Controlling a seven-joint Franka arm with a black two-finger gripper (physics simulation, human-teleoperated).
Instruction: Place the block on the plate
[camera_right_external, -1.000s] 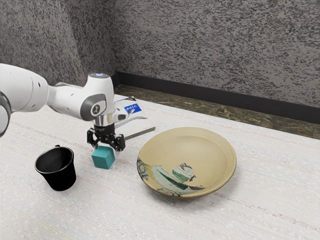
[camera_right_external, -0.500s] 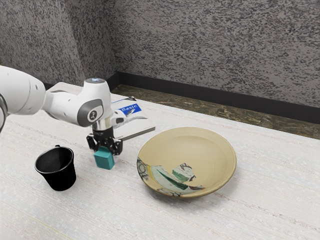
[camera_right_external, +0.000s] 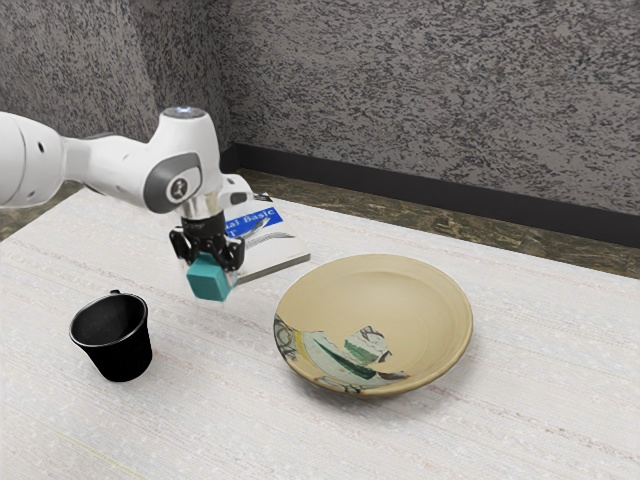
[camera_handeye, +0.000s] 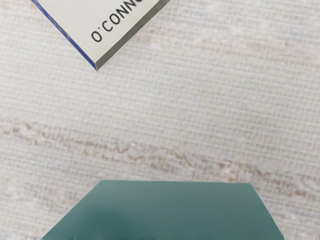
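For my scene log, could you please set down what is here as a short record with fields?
gripper: black, shut on the block, raised above the table
block: teal cube, held off the table, not yet on the plate
plate: round, tan, painted patches along one side, on the table toward the exterior view's right
cup: black, upright, on the table toward the exterior view's left
book: white with a blue band, lying flat, "Basic" legible on its cover
table: whitish, streaked
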